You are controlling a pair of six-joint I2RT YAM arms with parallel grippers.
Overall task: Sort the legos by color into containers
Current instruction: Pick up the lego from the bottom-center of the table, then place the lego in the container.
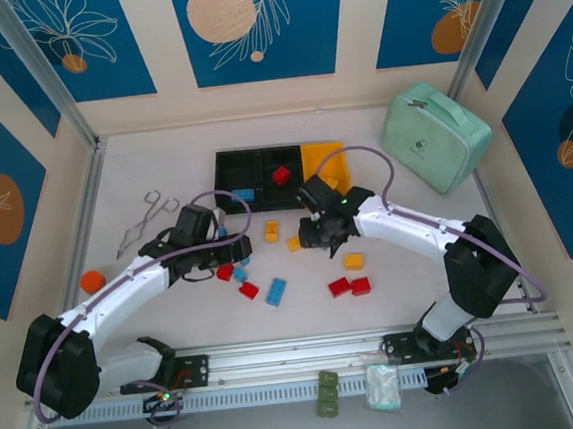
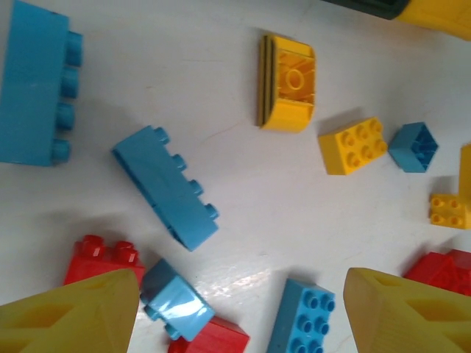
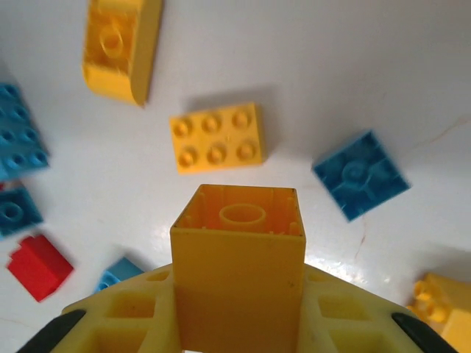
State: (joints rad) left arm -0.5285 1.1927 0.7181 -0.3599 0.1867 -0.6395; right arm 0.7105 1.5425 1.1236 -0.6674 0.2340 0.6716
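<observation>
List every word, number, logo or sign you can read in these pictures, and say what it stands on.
None can be read.
The mint-green case: a tiny dark mark, too small to read.
The six-stud yellow brick: no lettering legible on its studs.
The wall panels: leaf and circle patterns, no words.

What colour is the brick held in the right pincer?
Yellow brick; right wrist view shows it best.

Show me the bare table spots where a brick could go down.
Bare: the rear-left corner between the tongs and the containers; the front strip between the red bricks and the rail. Crowded: the middle, strewn with loose legos.
</observation>
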